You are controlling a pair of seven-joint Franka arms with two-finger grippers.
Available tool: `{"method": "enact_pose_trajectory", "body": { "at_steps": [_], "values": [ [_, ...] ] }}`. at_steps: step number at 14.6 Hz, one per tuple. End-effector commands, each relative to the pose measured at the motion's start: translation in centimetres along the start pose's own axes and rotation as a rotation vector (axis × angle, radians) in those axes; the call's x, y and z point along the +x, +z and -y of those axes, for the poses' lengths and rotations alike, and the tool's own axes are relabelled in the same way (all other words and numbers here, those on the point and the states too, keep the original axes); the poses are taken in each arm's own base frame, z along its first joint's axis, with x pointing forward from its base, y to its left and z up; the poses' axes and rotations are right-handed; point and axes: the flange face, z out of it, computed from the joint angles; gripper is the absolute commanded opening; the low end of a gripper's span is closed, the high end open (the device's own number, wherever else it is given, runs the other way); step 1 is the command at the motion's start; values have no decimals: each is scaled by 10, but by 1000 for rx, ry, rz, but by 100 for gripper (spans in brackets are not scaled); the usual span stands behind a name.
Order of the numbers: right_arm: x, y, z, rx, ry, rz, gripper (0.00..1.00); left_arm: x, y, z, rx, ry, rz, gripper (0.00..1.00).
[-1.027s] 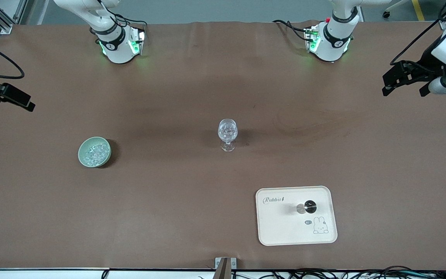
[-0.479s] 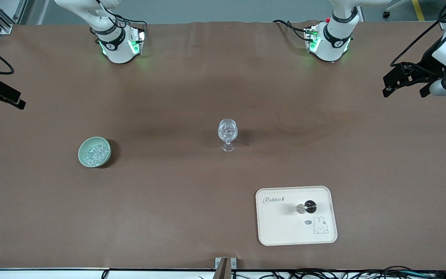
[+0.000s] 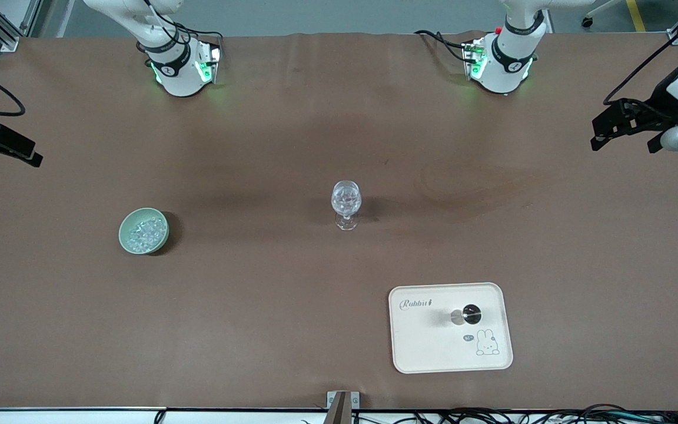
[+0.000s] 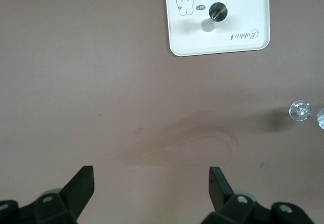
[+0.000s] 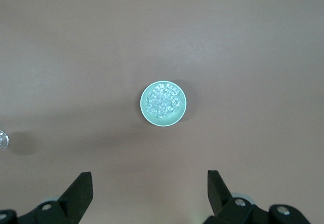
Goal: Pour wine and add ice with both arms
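The ice (image 3: 146, 231) is a heap of small clear lumps in a pale green bowl (image 3: 122, 234) toward the right arm's end; it also shows in the right wrist view (image 5: 163, 101). A clear stemmed glass (image 3: 346, 203) stands upright mid-table. A small dark-and-silver vessel (image 3: 467, 315) sits on a white rabbit tray (image 3: 421, 341) nearer the front camera. My left gripper (image 3: 624, 146) is open and empty, high over the left arm's end of the table. My right gripper (image 3: 9, 158) is open and empty, high over the right arm's end.
The left wrist view shows its gripper (image 4: 150, 178) over bare brown cloth, with the tray (image 4: 243, 1), vessel (image 4: 215, 13) and glass (image 4: 299, 110). The right wrist view shows its gripper (image 5: 149, 181), the bowl (image 5: 144, 104) and the glass (image 5: 2, 140) at the edge.
Both grippers have drifted a little outward toward their own ends of the table. The glass, bowl and tray have not moved.
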Motion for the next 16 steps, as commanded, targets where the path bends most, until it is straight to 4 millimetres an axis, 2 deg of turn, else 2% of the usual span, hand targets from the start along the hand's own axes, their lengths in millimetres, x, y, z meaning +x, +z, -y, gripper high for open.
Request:
{"method": "enact_pose_trajectory", "body": {
  "at_steps": [1, 10, 16],
  "values": [
    [-20, 1, 0, 6, -13, -27, 100, 11, -3, -1, 10, 4, -12, 100],
    [-20, -4, -3, -3, -3, -33, 100, 3, 7, 4, 13, -54, 43, 100],
    [-20, -6, -2, -9, 0, -39, 100, 4, 4, 7, 21, 6, 32, 99]
  ]
}}
